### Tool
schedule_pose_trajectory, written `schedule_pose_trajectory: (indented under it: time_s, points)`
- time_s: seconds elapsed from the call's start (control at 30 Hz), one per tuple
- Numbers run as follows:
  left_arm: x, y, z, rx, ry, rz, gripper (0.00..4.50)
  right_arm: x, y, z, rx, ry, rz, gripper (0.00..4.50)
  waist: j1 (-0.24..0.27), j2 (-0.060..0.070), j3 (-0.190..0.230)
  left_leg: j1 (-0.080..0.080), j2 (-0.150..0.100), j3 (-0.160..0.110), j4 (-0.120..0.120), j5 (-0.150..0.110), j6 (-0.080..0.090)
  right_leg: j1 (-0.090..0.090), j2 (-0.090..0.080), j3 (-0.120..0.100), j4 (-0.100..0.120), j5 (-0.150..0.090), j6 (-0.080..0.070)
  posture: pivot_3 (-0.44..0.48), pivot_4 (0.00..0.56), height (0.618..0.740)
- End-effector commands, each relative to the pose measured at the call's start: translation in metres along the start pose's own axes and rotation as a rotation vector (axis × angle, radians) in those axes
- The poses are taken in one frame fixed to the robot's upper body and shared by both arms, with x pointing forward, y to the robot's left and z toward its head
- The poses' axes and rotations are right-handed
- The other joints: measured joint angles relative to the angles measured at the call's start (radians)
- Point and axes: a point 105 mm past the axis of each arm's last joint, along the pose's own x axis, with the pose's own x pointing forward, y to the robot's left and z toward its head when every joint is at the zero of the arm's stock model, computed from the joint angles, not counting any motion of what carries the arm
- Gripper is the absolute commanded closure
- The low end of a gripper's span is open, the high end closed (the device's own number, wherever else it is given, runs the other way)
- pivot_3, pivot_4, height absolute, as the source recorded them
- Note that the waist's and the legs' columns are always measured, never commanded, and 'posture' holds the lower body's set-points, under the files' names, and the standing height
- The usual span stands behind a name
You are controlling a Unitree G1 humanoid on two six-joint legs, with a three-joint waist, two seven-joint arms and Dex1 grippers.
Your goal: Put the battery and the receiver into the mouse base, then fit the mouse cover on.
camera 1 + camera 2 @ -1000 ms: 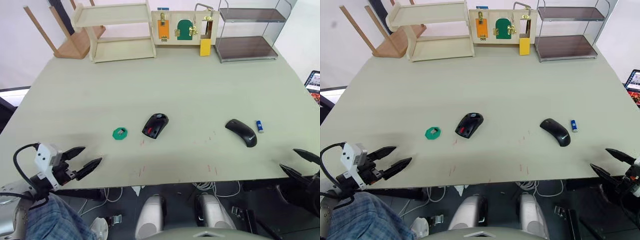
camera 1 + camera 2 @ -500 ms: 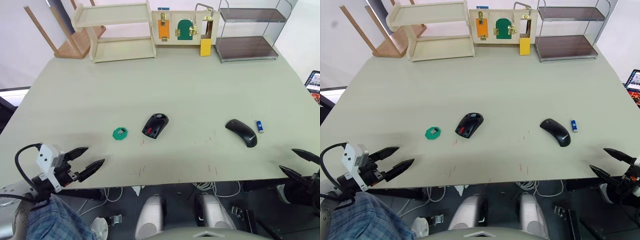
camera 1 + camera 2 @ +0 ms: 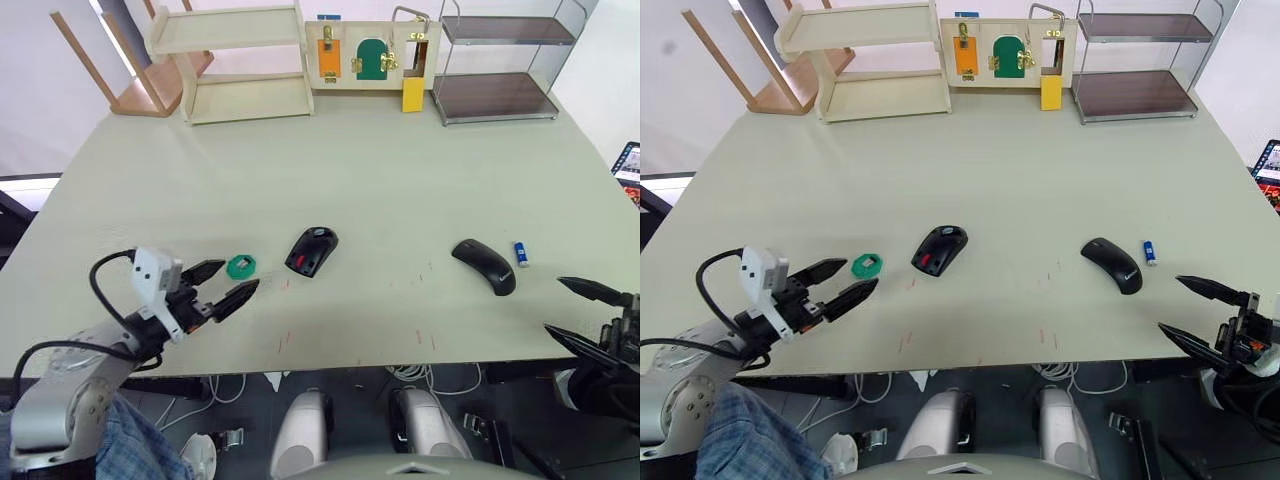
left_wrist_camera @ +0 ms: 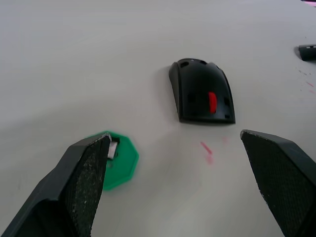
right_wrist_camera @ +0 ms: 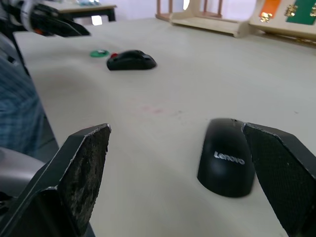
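The left gripper (image 3: 227, 283) is hovering low over the table (image 3: 380, 170) with its two fingers (image 4: 81, 182) spread apart and holding nothing. One fingertip is sitting just beside a green disc (image 3: 240, 266), overlapping its edge in the left wrist view, though I cannot tell whether it is touching. The disc is carrying a small pale piece in its middle.

Just past the disc, the base (image 3: 311, 250) is lying flat on the table, its red parts facing up.

The right gripper (image 3: 1185, 310) is hanging at the table's near right edge, its fingers (image 5: 79, 168) also wide apart and empty. The cover (image 3: 484, 265) is lying ahead of it, near but apart, curved back up, with a printed brand name showing in the right wrist view. The battery (image 3: 519, 253) is lying just beside the cover, on the side away from the base, not touching it.

Base and cover are lying well apart. At the far edge of the table, a wooden shelf (image 3: 235, 60), a latch board (image 3: 368, 55) and a metal rack (image 3: 500, 60) are standing in a row.
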Motion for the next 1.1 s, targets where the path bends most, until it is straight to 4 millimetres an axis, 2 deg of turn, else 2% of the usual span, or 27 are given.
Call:
schedule_pose_trajectory:
  time_s: [0.03, 0.33, 0.53, 0.73, 0.93, 1.1]
  points:
    - [0.016, -0.014, 0.010, 0.033, -0.023, -0.008, 0.00, 0.001, 0.004, 0.011, -0.020, -0.032, 0.059, 0.04, 0.000, 0.000, 0.000, 0.000, 0.000, 0.000, 0.000, 0.000, 0.000, 0.000, 0.000, 0.000, 0.000, 0.000, 0.000, 0.000, 0.150, 0.740]
    - [0.069, -0.034, 0.021, 0.032, -0.086, 0.110, 0.00, 0.001, 0.004, 0.007, -0.024, -0.013, 0.069, 0.04, -0.001, 0.000, 0.000, 0.000, -0.001, -0.002, 0.002, 0.000, 0.000, 0.001, 0.001, 0.000, 0.002, 0.002, 0.002, 0.000, 0.150, 0.740]
    - [0.093, -0.047, 0.014, 0.013, -0.064, 0.137, 0.00, -0.003, -0.001, 0.006, -0.031, -0.024, 0.029, 0.04, -0.001, 0.000, 0.000, 0.000, -0.001, -0.002, 0.004, 0.000, 0.000, 0.001, 0.002, 0.000, 0.002, 0.003, 0.004, 0.000, 0.150, 0.740]
    - [0.101, -0.032, 0.007, 0.031, -0.029, 0.221, 0.00, -0.007, 0.000, 0.004, -0.033, -0.001, 0.026, 0.04, -0.001, 0.000, 0.000, -0.001, -0.001, -0.003, 0.005, 0.000, 0.000, 0.002, 0.002, 0.000, 0.002, 0.003, 0.004, 0.000, 0.150, 0.740]
    - [0.105, -0.033, -0.002, 0.046, 0.013, 0.191, 0.00, -0.010, 0.000, 0.003, -0.036, 0.002, 0.019, 0.04, -0.001, 0.001, 0.000, -0.001, -0.001, -0.003, 0.005, 0.000, 0.000, 0.002, 0.002, 0.000, 0.002, 0.002, 0.004, 0.000, 0.150, 0.740]
    - [0.111, -0.033, -0.003, 0.052, 0.016, 0.175, 0.00, -0.010, 0.000, 0.002, -0.036, 0.001, 0.015, 0.04, 0.002, 0.001, -0.001, -0.001, -0.001, -0.003, 0.006, 0.000, 0.000, 0.002, 0.002, -0.001, 0.002, 0.002, 0.003, 0.000, 0.150, 0.740]
